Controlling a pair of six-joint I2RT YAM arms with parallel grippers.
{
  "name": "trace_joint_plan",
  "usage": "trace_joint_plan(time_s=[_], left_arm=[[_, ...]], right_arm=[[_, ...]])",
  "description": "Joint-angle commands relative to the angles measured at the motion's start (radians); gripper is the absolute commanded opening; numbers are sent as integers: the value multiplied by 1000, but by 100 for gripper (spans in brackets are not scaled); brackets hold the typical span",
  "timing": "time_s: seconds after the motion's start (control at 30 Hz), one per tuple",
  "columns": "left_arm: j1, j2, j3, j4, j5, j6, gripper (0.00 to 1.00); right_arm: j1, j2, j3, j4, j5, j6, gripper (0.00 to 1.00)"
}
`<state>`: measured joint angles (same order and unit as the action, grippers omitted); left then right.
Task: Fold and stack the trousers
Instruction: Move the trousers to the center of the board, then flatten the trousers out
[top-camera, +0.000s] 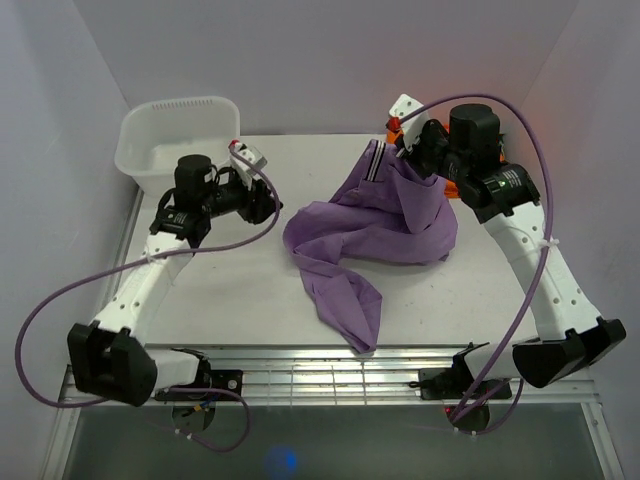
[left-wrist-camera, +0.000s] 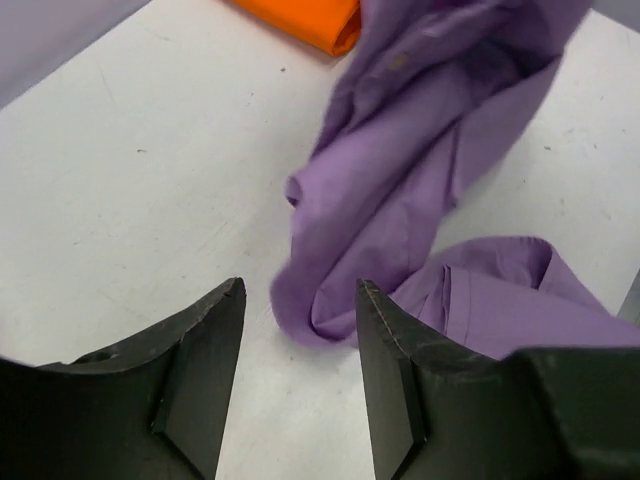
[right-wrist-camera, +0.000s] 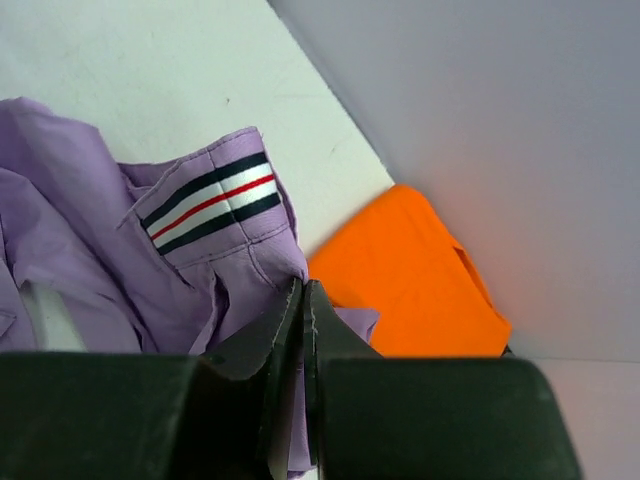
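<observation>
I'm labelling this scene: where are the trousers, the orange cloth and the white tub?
trousers (top-camera: 370, 225): top external view, bunched middle of the fabric.
orange cloth (right-wrist-camera: 410, 280): right wrist view, flat top face.
white tub (top-camera: 140, 160): top external view, near wall.

A flat white counter with small dark marks (top-camera: 220, 290) fills the middle of the scene. Three plain pale lilac-grey walls enclose it: a far wall (top-camera: 330, 60), a left wall (top-camera: 50, 120) and a right wall (top-camera: 605, 130). The walls meet the counter directly at its edges. On the right wall, near the far right corner, there is a faint orange tint (top-camera: 525, 105).

Along the near edge of the counter runs a silver slotted metal rail (top-camera: 330, 372). Nearer than the rail lies a dark glossy surface (top-camera: 420, 445), and on it shines a small blurred blue spot of light (top-camera: 283, 461).

The light is soft and even, and the shadows on the counter are weak.
</observation>
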<state>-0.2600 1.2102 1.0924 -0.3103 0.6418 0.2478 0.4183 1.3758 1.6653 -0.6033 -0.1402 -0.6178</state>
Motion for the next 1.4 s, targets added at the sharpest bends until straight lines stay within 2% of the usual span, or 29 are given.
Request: trace_joint_plan(time_s=[0.0,0.03,0.07,0.17,0.27,0.33,0.37,0.4,0.43,0.53,0.6,0.67,0.7,0.73,0.8,0.83,0.93,1.07,1.1,1.17,1.37], left_arm=[[42,240,53,95,132,-220,80],[44,290,67,106,157,-235,94],[44,370,73,128,182,-257,98],[38,454,64,249,257,-332,98],[15,471,41,266,415,-245,70],[-43,398,18,136,467,-87,54],[-71,369,-5,64,469,89,49],[-105,342,-9,-14,461,193,46],[-173,298,-17,-173,428,285,42],[-257,215,-74,-303,377,454,38],[-257,178,-94,-303,331,461,43],[-230,128,-97,-277,265,456,55],[-207,109,-106,-239,240,432,68],[-155,94,-130,-108,207,319,72],[-93,87,-132,-14,171,246,78],[-43,97,-114,58,164,173,79],[-30,158,-72,140,88,120,81],[-35,276,41,195,127,50,89],[-39,307,67,195,130,39,95],[-57,380,106,209,144,25,98],[-117,471,135,264,157,28,98]], right_arm=[[-1,-60,-30,109,-39,-17,8],[-1,-64,-42,111,-36,-17,8],[-1,-72,-47,112,-35,-16,8],[-1,-75,-41,114,-30,-5,8],[0,-61,-26,119,2,-5,8],[-1,-54,-6,138,17,-2,8],[-1,-43,5,143,21,10,8],[0,-38,14,148,24,21,8],[0,-34,34,154,24,32,8],[-1,-14,76,165,10,66,8],[0,-18,82,175,-4,73,8],[-1,-33,82,178,-24,75,8],[-1,-38,80,184,-30,76,8],[0,-44,77,188,-36,76,8],[0,-67,59,200,-50,78,8],[0,-73,51,214,-52,79,8],[-1,-96,22,240,-59,78,8],[0,-115,2,267,-67,78,8],[-1,-116,2,272,-65,78,8],[-1,-118,7,277,-61,79,8],[-1,-127,24,281,-59,82,8]])
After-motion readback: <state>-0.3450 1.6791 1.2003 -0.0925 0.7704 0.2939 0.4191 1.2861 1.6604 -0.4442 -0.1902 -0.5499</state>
